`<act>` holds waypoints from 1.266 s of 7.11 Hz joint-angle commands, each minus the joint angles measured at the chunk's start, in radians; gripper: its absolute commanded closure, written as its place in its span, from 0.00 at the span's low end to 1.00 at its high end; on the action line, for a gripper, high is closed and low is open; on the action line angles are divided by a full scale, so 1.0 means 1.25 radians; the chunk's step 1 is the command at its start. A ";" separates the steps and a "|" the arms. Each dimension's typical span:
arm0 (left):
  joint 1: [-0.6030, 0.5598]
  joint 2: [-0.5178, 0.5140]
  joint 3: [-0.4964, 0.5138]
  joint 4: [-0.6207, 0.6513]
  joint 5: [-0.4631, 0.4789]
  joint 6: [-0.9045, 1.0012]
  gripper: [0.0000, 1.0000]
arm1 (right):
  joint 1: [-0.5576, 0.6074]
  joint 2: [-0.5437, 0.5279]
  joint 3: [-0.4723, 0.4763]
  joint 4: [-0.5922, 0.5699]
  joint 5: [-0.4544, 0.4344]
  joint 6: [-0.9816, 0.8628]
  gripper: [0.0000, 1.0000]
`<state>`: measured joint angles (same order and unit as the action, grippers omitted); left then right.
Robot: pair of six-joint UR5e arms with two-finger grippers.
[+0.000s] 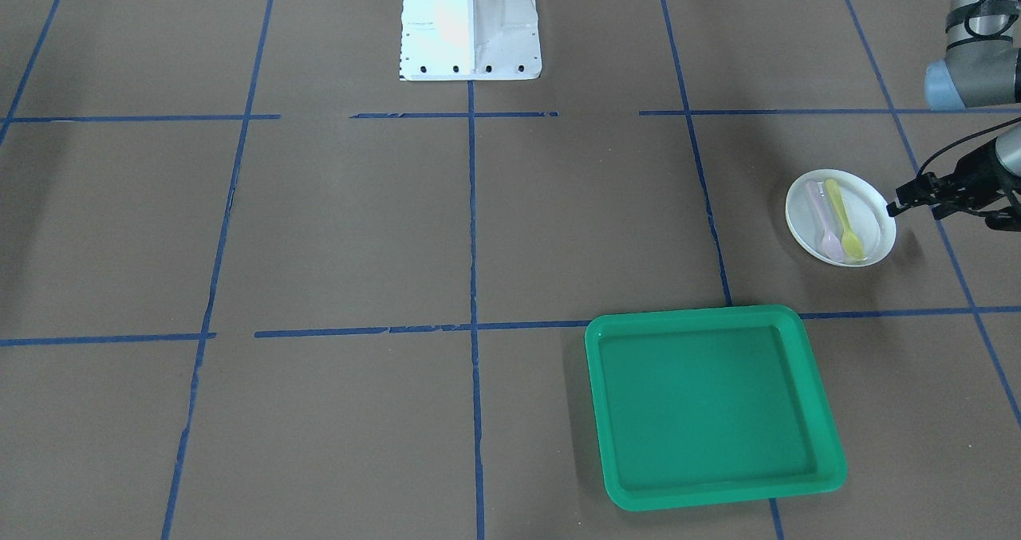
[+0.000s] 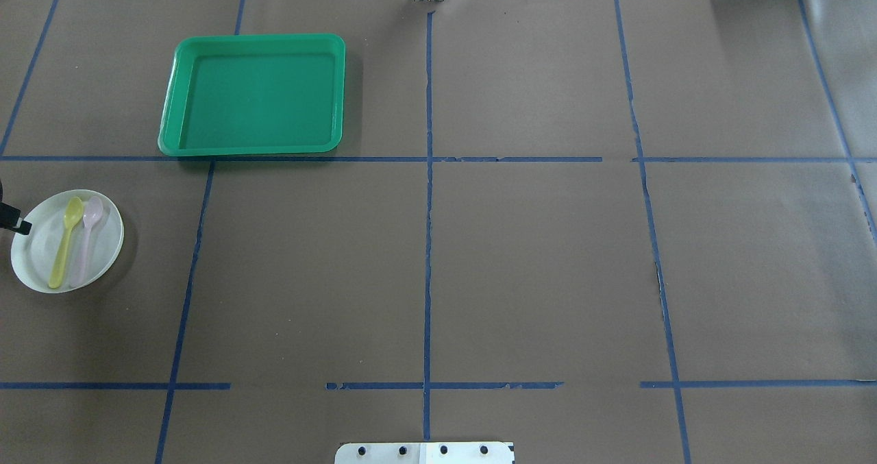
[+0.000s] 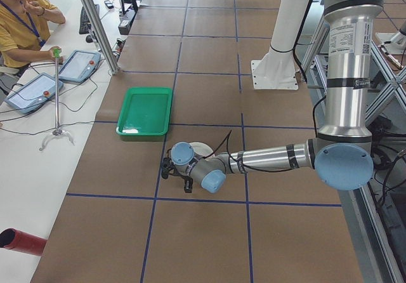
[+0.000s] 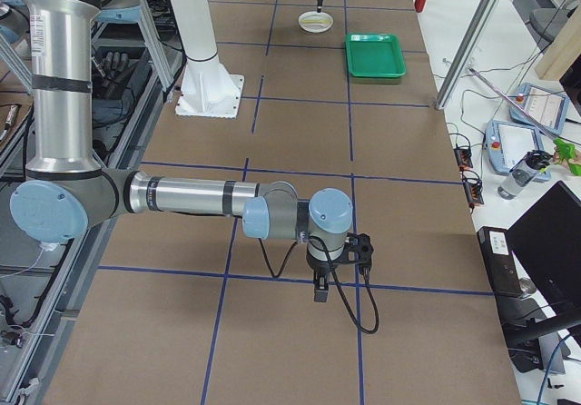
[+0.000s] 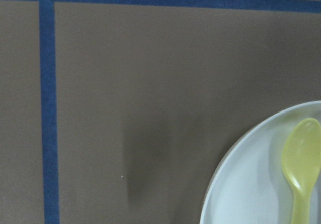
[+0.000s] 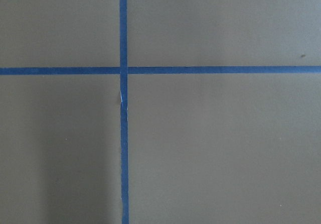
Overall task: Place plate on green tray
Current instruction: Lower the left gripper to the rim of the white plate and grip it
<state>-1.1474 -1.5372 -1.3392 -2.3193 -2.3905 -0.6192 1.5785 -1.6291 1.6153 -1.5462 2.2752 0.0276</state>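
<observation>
The white plate (image 1: 876, 219) lies on the brown table with a yellow spoon (image 1: 844, 221) and a pink spoon (image 1: 823, 219) on it. It also shows in the overhead view (image 2: 35, 248) and the left wrist view (image 5: 241, 194). My left gripper (image 1: 913, 205) hovers low at the plate's outer rim, fingers apart and empty; it is at the overhead view's left edge (image 2: 15, 223). The green tray (image 1: 710, 314) is empty and lies apart from the plate, further from my base (image 2: 253, 38). My right gripper (image 4: 340, 260) hangs over bare table far away; it is open and empty.
My white base (image 1: 471, 21) stands at the table's middle edge. Blue tape lines (image 2: 428, 176) cross the brown paper. An operator (image 3: 19, 23) sits beyond the table's far side, with tablets (image 3: 32, 91) and a pole stand beside him.
</observation>
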 commanded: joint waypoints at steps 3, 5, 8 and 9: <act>0.021 -0.001 -0.002 -0.001 -0.006 -0.007 0.35 | 0.000 0.000 0.000 0.000 0.000 0.000 0.00; 0.022 -0.001 -0.007 0.004 -0.007 -0.005 0.81 | 0.000 0.000 0.000 0.000 0.000 0.000 0.00; 0.022 0.011 -0.046 0.007 -0.086 -0.004 1.00 | 0.000 0.000 0.000 0.000 0.000 0.000 0.00; 0.020 0.012 -0.064 0.011 -0.127 -0.004 1.00 | 0.000 0.000 0.000 0.000 0.001 0.000 0.00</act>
<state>-1.1205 -1.5274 -1.3915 -2.3096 -2.4922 -0.6245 1.5785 -1.6291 1.6153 -1.5463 2.2753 0.0276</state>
